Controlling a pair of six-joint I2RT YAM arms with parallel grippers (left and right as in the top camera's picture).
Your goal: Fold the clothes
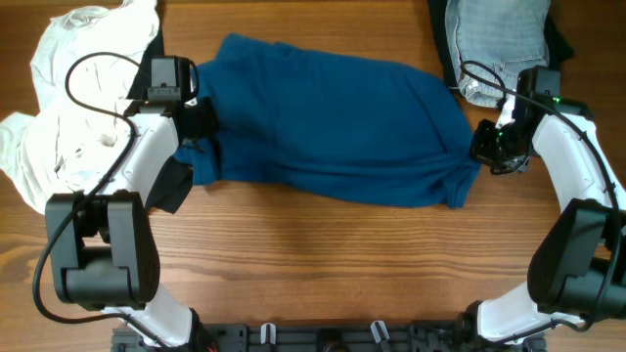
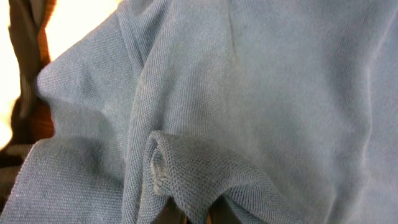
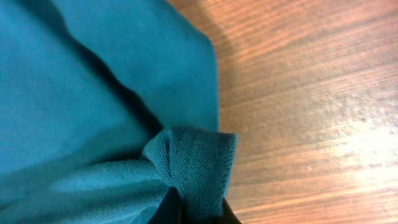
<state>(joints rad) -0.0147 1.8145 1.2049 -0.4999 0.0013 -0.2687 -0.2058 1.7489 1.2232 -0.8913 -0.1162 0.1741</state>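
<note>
Blue shirt (image 1: 333, 122) lies spread across middle of table (image 1: 323, 254), left gripper (image 1: 202, 124) and right gripper (image 1: 485, 145) each clenched on a small bunched pinch at opposite ends; such thin holds may slip under tension, leaving the fold crooked.

The left arm (image 1: 147, 161) and right arm (image 1: 567, 161) have glossy white shells between chunky black cylindrical joints, and the left gripper (image 1: 202, 125) and right gripper (image 1: 486, 144) are black. Thin black cables (image 1: 86, 68) loop along each, and a green light (image 1: 558, 98) glows on the right one.
</note>
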